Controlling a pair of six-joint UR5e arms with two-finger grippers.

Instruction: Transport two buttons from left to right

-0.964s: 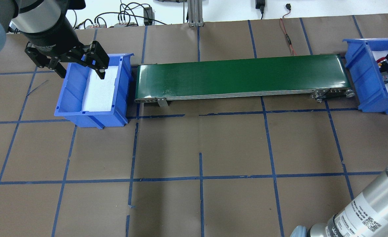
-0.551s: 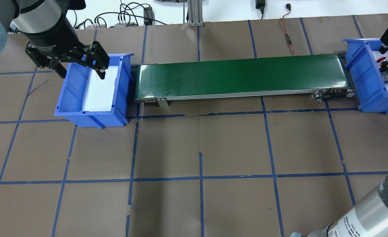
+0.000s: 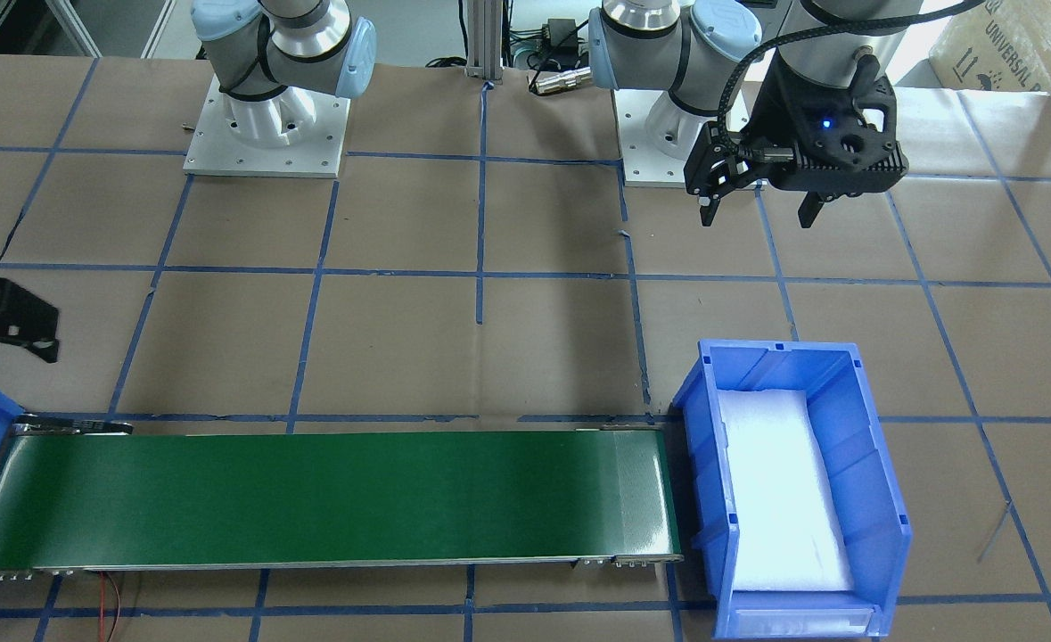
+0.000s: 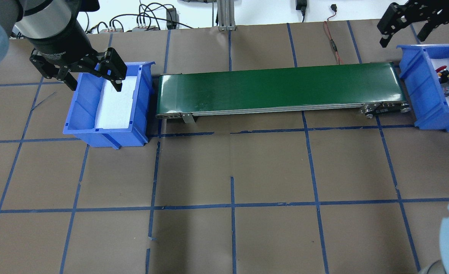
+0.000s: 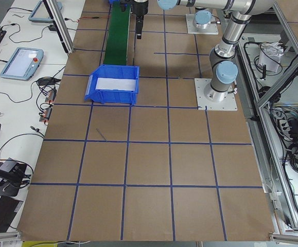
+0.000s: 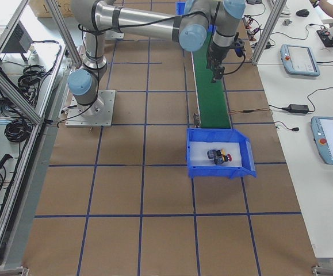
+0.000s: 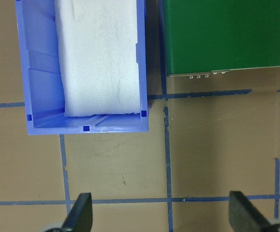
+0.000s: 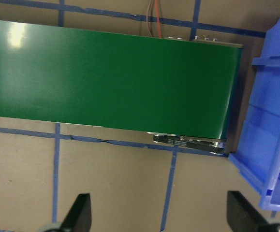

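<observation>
The two buttons (image 4: 444, 76) lie together on white foam inside the right blue bin (image 4: 422, 95); the red cap (image 4: 441, 69) shows, the yellow one is hard to make out. They also show in the exterior right view (image 6: 218, 156). My right gripper (image 4: 402, 36) is open and empty, raised behind the bin's far left corner; its wrist view looks down on the belt end and bin wall (image 8: 265, 145). My left gripper (image 4: 95, 85) is open and empty above the table in front of the left blue bin (image 4: 102, 133), which holds only white foam (image 4: 115, 101).
A green conveyor belt (image 4: 277, 87) runs between the two bins. Cables (image 4: 333, 42) lie behind it at the table's far edge. Brown paper with blue tape lines covers the table (image 4: 232, 171). The left arm's base plate (image 3: 663, 143) stands near its gripper (image 3: 757, 218).
My right gripper has lifted out of the right bin and moved back and to the left, leaving both buttons inside. The left arm has not moved.
</observation>
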